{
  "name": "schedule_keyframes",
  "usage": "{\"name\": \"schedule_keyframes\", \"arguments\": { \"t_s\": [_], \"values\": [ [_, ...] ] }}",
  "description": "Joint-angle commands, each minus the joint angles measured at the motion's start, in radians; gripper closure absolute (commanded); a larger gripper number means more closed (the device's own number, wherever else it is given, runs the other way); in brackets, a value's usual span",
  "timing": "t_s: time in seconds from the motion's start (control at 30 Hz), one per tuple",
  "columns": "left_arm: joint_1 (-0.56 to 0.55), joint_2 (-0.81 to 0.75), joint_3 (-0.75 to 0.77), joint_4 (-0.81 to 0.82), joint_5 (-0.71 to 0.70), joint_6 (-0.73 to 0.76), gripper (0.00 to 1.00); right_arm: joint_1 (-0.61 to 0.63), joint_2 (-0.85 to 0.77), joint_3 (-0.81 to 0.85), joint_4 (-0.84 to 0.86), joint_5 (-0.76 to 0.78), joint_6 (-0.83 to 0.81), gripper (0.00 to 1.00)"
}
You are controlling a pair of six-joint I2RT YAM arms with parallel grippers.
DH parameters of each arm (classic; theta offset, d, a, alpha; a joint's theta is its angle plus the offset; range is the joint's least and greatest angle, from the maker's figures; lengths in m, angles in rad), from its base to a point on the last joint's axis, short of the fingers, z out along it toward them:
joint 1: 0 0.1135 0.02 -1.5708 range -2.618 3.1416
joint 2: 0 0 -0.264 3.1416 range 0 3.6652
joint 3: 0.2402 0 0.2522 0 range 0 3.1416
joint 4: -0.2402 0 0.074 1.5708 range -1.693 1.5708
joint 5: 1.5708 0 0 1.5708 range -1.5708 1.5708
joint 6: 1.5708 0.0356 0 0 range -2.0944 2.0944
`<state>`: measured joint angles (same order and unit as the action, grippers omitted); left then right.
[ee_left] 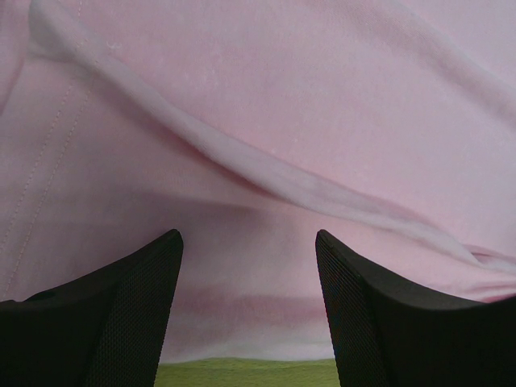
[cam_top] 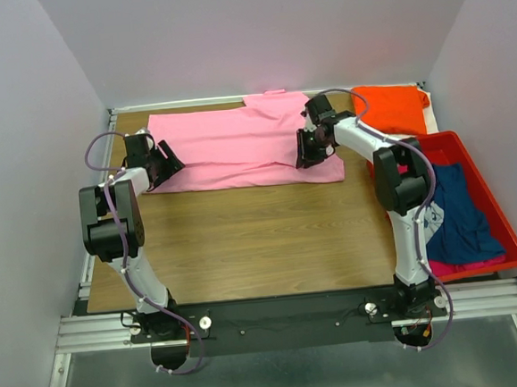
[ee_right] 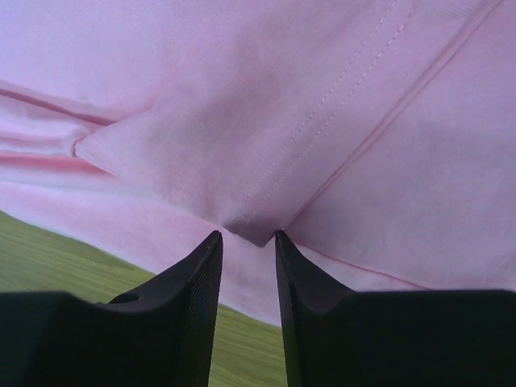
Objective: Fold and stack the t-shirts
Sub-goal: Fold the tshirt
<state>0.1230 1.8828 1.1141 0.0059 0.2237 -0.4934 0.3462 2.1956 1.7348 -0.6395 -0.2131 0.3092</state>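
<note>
Nearest the left wrist lens, the left gripper [ee_left: 248, 235] hangs with its jaws wide apart and nothing between them, low over a rumpled ridge of the pink t-shirt [cam_top: 237, 146], with a strip of table [cam_top: 262, 238] showing at the bottom edge. From above, that arm climbs from its base at lower left, folds at a high elbow on the left of the frame and reaches in to the shirt's left edge. The right gripper [ee_right: 246, 235] has its jaws drawn to a narrow slot, a pointed fold of pink cloth sitting right at the tips; whether it is actually pinched I cannot tell. Its arm rises from lower right, bends, and slants up and left onto the shirt's right end. The pink shirt lies spread across the upper middle. An orange t-shirt [cam_top: 391, 109] lies at upper right; a navy t-shirt [cam_top: 457, 214] and a magenta one [cam_top: 466, 267] sit in the red bin [cam_top: 503, 228] at right.
</note>
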Motion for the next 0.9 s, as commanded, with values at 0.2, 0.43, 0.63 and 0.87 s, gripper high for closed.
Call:
{"name": "schedule_keyframes", "arguments": {
  "t_s": [0.2, 0.43, 0.63, 0.87],
  "values": [
    [0.02, -0.054, -0.031, -0.037, -0.03, 0.013, 0.25, 0.01, 0.036, -0.009, 0.012, -0.002, -0.009, 0.64],
    [0.033, -0.057, -0.034, -0.038, -0.024, 0.019, 0.25, 0.01, 0.032, 0.029, 0.011, 0.017, 0.002, 0.77],
    [0.038, -0.06, -0.046, -0.037, -0.029, 0.024, 0.25, 0.013, 0.013, 0.098, 0.011, 0.012, 0.018, 0.88],
    [0.063, -0.073, -0.079, -0.03, -0.018, 0.029, 0.25, 0.014, 0.121, 0.245, 0.012, -0.025, 0.019, 1.0]
  ]
}}
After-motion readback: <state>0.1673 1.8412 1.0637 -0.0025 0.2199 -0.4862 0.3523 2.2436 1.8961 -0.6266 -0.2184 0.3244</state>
